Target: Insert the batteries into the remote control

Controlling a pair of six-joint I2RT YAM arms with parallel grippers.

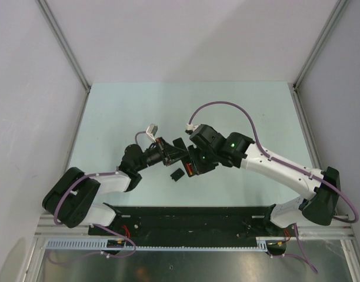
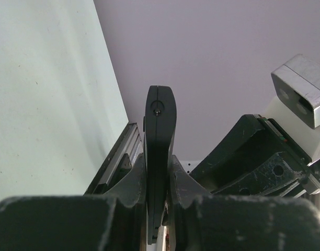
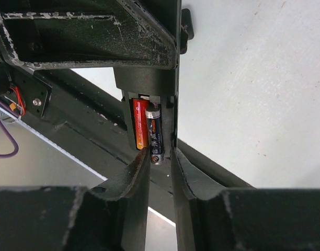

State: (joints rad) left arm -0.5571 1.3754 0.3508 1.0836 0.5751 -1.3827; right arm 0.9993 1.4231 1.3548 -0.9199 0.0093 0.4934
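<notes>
My left gripper [image 2: 158, 158] is shut on the remote control [image 2: 160, 125], a slim black bar held edge-on above the table; from above it sits mid-table [image 1: 175, 147]. In the right wrist view its open battery bay holds a red battery [image 3: 140, 125] and a dark battery [image 3: 155, 137] side by side. My right gripper [image 3: 160, 155] is narrowly open at the dark battery's lower end. Its left finger touches that end, and the right finger stands clear of it. A small black cover piece [image 1: 178, 175] lies on the table just below both grippers.
The right arm's gripper body [image 2: 254, 157] and its silver camera housing [image 2: 301, 89] crowd the right side of the left wrist view. A black base rail [image 1: 192, 218] runs along the near edge. Pale walls enclose the green table [image 1: 109, 117].
</notes>
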